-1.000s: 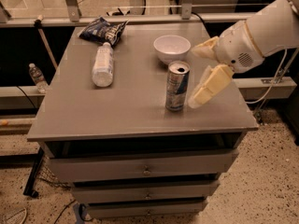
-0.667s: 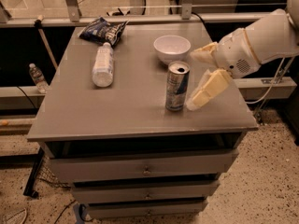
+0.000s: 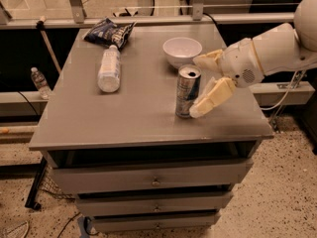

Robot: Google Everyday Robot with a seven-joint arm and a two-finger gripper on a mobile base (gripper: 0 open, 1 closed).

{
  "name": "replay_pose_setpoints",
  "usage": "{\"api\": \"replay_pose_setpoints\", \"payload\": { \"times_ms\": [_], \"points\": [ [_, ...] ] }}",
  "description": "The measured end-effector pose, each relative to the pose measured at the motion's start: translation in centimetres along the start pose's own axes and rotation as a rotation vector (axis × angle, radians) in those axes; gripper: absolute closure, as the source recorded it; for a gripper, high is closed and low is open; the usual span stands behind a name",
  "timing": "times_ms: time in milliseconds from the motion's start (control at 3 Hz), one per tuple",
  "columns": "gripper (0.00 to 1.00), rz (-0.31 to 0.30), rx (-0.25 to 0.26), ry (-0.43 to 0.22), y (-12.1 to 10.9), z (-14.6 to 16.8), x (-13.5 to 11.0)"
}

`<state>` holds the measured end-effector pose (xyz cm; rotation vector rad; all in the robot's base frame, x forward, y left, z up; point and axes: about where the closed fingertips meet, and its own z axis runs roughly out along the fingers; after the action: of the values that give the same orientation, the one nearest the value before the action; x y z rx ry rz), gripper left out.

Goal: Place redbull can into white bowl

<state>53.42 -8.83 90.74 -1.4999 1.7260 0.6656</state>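
- My claw reaches in from the right side and sits low over the table, right at the can.
- It is spread wide. One finger slants down in front and to the right of the can, with its tip near the can's foot. The other finger is higher and farther back, between the can and the bowl.
- I cannot tell whether the lower finger touches the can's side or only lies just beside it. Nothing is gripped.
- The can stands upright on the table, right of the middle and toward the front edge. Its shiny top faces up.
- The bowl is white and sits upright on the table just behind the can, apart from it and closer to the far edge. I see nothing inside it.
- My arm is white and bulky. It runs off to the upper right, past the table's right edge.
- A clear bottle with a white cap lies on its side on the left half of the table, well apart from the can.
- A dark snack bag lies at the far left corner, just behind the bottle's cap end.
- The table is grey, with drawers stacked under the top.
- A second small bottle stands beyond the table's left side.
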Motion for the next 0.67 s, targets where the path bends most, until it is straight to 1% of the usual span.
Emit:
{"api": "replay_pose_setpoints", "payload": {
  "times_ms": [333,667],
  "points": [
    [0.14,0.002,-0.007,-0.031,0.07,0.64,0.02],
    [0.36,0.005,-0.019,-0.052,0.23,1.2,-0.02]
  ]
}}
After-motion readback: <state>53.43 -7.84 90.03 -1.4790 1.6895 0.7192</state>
